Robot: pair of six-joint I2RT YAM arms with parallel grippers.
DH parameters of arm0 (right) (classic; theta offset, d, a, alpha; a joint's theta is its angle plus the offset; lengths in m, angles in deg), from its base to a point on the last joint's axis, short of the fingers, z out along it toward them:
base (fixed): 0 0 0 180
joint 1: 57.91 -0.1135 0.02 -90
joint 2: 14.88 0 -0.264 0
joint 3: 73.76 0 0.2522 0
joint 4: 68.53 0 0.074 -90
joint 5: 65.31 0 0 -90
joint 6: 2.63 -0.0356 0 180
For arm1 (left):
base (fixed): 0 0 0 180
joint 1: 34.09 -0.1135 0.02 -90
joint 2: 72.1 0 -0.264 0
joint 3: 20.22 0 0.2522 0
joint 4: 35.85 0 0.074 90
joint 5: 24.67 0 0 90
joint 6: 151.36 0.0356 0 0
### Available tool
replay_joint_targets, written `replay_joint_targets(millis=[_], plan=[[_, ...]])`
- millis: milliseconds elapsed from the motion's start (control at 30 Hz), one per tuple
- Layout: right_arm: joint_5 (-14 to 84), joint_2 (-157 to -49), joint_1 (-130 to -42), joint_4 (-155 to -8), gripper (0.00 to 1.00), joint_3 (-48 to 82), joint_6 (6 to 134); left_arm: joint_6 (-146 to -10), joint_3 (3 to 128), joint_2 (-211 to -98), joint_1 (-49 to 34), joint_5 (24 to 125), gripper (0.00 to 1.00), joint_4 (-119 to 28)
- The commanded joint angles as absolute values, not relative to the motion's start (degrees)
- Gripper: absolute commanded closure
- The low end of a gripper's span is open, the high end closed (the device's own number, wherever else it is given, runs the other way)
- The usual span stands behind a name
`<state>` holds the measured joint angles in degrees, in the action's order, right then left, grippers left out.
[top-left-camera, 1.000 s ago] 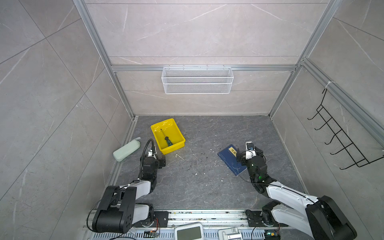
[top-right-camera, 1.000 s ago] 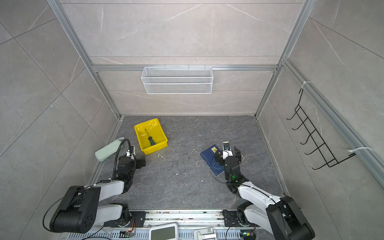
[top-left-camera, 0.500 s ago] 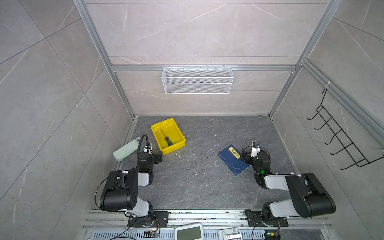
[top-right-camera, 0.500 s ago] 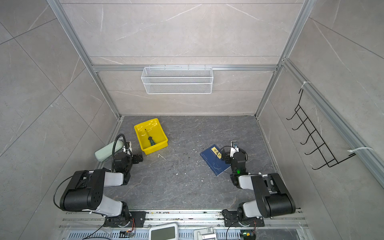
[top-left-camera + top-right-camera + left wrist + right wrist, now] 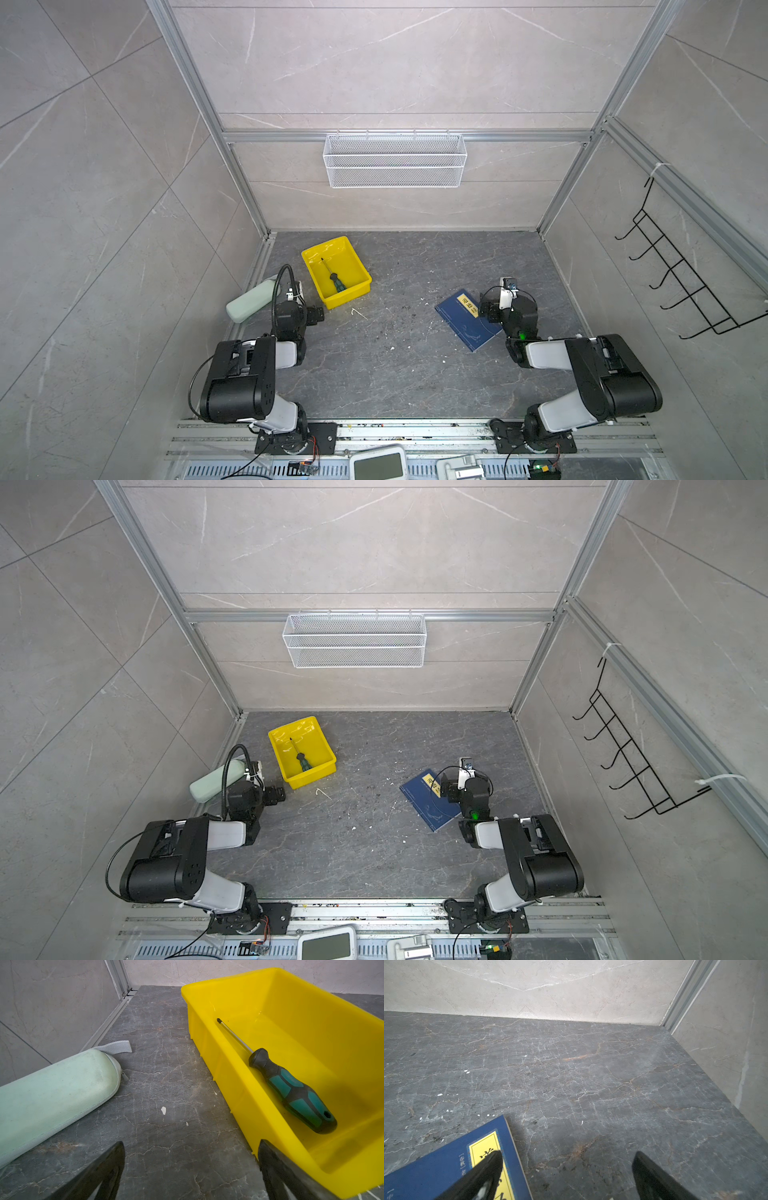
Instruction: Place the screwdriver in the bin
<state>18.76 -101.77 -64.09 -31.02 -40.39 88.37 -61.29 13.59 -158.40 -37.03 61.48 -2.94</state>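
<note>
Yellow bin (image 5: 349,297) holds the screwdriver (image 5: 336,280); we see our left tool (image 5: 190,1142) and right tool (image 5: 568,1153) spread wide, gripping nothing.

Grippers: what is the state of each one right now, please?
The left gripper: jaws open, holding nothing.
The right gripper: jaws open, holding nothing.

Screwdriver (image 5: 332,276) in bin (image 5: 350,261); bin on floor (image 5: 395,332), left rear. Pouch (image 5: 249,301) left of bin, beside left wall (image 5: 199,249). Book (image 5: 461,325) on floor, well right of bin. Mesh basket (image 5: 395,166) on rear wall (image 5: 395,208).
</note>
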Motion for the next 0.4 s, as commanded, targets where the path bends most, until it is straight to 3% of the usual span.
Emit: replay_joint_targets(millis=[0,367], plan=[[19.2,-102.1,-64.0,-30.7,0.01,-39.7,87.4,-61.9,14.4,-158.1,-37.3,62.6,0.0,-1.7],[19.1,-102.2,-64.0,-31.0,0.01,-39.6,87.4,-61.9,14.5,-158.1,-37.4,62.6,0.0,-1.6]])
